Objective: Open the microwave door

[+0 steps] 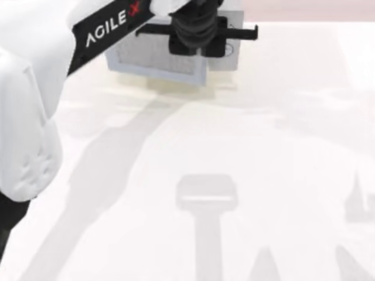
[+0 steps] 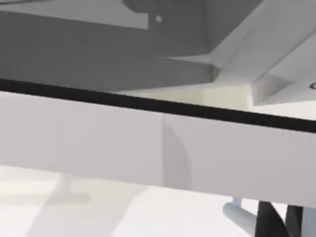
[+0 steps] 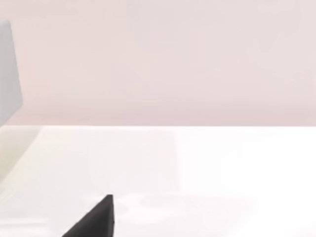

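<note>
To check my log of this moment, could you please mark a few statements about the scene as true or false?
1. The left tool is over the microwave. True.
2. The microwave stands at the near edge of the table, on the top view's right. False: it stands at the far edge, about mid-width.
3. The microwave door has a speckled mesh window. True.
4. The right tool is on the microwave door. False: its wrist view shows bare table ahead, with the microwave only off at one edge.
</note>
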You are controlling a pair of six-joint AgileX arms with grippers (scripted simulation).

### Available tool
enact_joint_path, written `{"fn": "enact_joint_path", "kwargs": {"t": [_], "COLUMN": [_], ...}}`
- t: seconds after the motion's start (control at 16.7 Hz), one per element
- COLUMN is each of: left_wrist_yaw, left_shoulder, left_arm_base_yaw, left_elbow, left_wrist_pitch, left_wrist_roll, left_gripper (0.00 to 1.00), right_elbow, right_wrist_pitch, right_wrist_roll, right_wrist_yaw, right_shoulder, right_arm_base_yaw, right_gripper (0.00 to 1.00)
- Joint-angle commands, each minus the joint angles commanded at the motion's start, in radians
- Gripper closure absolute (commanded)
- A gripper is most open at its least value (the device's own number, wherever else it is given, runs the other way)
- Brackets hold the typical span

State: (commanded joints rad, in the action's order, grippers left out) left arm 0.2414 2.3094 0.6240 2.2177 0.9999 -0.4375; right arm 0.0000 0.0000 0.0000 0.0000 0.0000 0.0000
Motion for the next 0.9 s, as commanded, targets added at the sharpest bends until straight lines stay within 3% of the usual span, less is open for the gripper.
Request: {"fn": "enact_joint_path", "kwargs": {"t": [0.24,0.9], "left_wrist_yaw": [-0.030,-0.033], "left_shoulder": [-0.076,-0.083], "left_arm_base_yaw": [-0.008,-0.009], "left_elbow": [-0.134,-0.144], "left_wrist_pitch": [-0.067,-0.073], "left_wrist_roll": [0.061,0.067], "left_gripper": [1.00,1.00], "right_elbow": [0.000,0.000], "right_wrist_pitch": [0.000,0.000], "right_wrist_roll": [0.000,0.000], "right_wrist_yaw": [0.000,0.000], "right_shoulder": [0.000,0.000], "right_arm_base_yaw": [0.000,0.000], "right_gripper": [0.00,0.00]}}
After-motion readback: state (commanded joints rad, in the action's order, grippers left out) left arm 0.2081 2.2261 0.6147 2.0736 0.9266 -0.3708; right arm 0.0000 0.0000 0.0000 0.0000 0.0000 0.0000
